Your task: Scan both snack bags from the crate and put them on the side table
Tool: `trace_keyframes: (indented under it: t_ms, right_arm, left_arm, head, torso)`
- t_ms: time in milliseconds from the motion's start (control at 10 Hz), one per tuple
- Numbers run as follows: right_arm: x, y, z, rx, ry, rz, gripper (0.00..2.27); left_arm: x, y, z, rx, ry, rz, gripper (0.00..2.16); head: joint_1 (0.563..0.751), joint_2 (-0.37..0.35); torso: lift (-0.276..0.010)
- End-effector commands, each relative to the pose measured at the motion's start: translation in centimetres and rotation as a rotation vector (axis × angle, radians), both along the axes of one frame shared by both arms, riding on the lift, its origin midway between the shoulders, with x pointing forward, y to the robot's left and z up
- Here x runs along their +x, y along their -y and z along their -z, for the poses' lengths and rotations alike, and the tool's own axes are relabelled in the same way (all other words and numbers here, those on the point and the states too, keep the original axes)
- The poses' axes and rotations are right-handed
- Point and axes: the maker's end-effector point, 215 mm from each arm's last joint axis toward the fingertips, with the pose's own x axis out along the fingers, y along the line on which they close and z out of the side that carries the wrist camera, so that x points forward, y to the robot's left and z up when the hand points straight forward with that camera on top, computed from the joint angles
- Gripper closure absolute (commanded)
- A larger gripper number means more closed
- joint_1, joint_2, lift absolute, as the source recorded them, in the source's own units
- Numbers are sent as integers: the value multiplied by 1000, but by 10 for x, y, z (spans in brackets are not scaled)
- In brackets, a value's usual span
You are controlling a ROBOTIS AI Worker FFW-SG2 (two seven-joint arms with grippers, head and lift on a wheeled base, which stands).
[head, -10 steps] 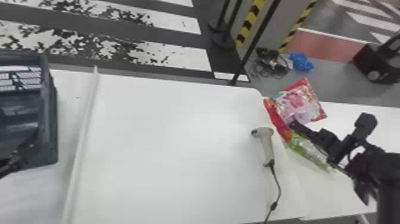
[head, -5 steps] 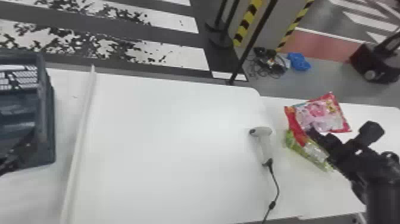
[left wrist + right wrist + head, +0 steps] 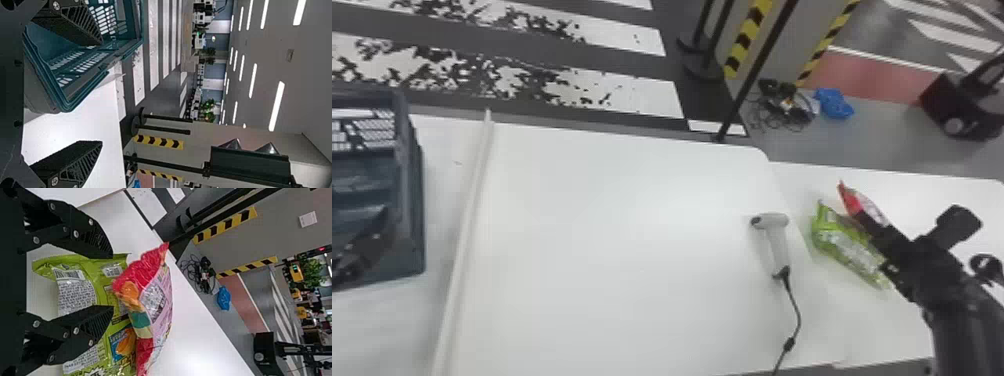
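Apparent barcode (image 3: 69, 274) on green bag (image 3: 95, 271)

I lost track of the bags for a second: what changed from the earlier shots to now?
The pink-and-red bag moved right, away from the scanner, and tipped from flat to nearly edge-on, uncovering more of the green bag. The right gripper shifted right too; whether it let anything go, I cannot tell. Scanner and crate stayed put.

Black arm (image 3: 962, 320), ribbed fingers (image 3: 98, 323), apparently silver screws (image 3: 76, 331)
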Motion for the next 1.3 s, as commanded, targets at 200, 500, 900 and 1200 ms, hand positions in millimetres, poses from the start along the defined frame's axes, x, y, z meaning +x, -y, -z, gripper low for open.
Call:
trace_keyframes:
  t_ms: [200, 500, 900, 1200]
  right_arm:
    - [12, -86, -76, -176, 184, -127, 56]
    - [22, -242, -97, -294, 250, -334, 36]
    - [17, -385, -85, -404, 303, -472, 33]
    - [-13, -448, -92, -448, 380, -487, 33]
  left_arm:
    - [4, 4, -6, -11, 3, -50, 100]
    - [3, 15, -4, -22, -3, -85, 100]
    - [-7, 31, 4, -2, -16, -126, 100]
    - [-9, 46, 4, 3, -6, -127, 100]
  head:
    - [695, -350]
    - [695, -350]
    - [695, -194]
    - [695, -112]
  torso:
    - [-87]
    - [-87]
    - [-87]
    - [-87]
